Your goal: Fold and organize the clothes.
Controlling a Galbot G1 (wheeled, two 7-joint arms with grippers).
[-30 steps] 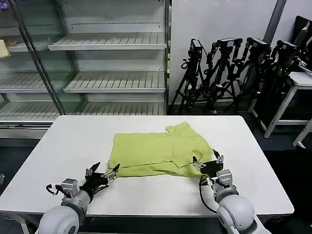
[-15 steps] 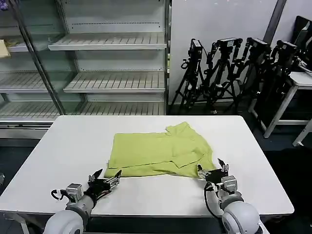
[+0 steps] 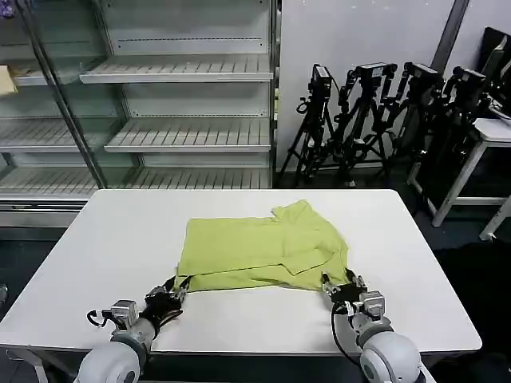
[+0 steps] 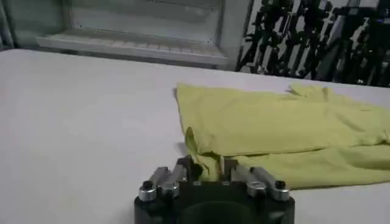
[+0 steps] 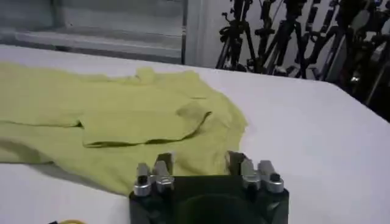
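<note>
A white table [image 3: 112,239] carries the lime T-shirt [image 3: 263,249], lying partly folded near its middle, plain side up, one sleeve flap doubled over the body. Both arms reach in from the near edge. The left gripper [image 3: 177,288] sits at the shirt's near left corner, and in the left wrist view its fingers [image 4: 190,167] look pinched shut on the raised hem, though the cloth hides the tips. The right gripper [image 3: 341,284] rests at the near right corner, jaws spread, with fabric lying between them.
</note>
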